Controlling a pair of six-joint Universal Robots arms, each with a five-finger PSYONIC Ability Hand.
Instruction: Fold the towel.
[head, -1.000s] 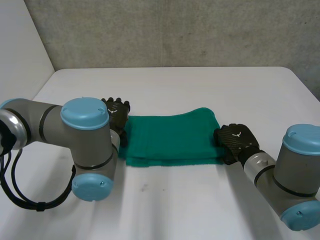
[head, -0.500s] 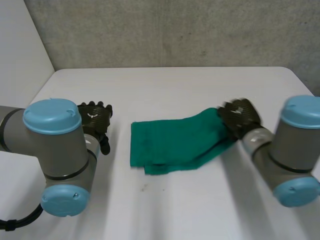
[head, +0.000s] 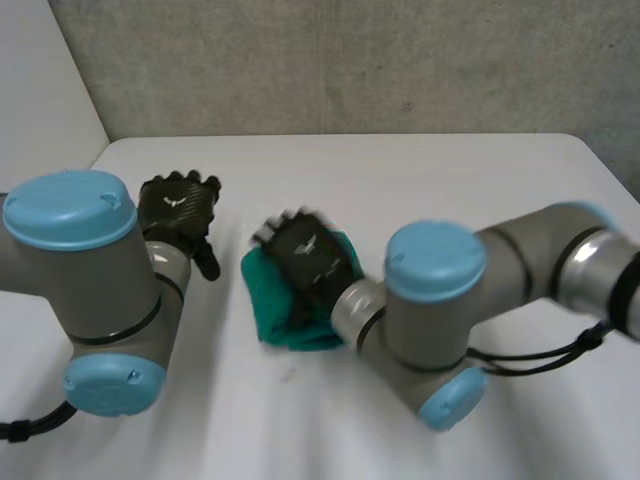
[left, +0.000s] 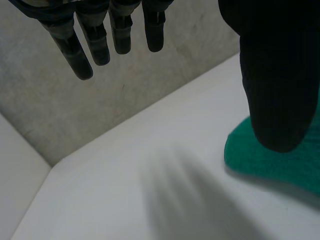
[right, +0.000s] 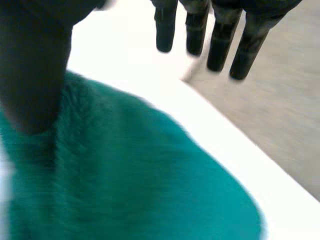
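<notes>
Reaching across the near side, the right arm ends with the right hand lying on top of the green towel. The towel sits folded over in a compact shape mid-table, straight on the white table, not in any container. Right wrist view: fingers straight and clear of the cloth, thumb over it, nothing gripped. Further back, the left hand hangs near the towel but apart from it, fingers relaxed, empty. Risk, my read: the layers look uneven. Lifting the palm could let the top flap spring open, or a snagged finger could drag the towel sideways.
</notes>
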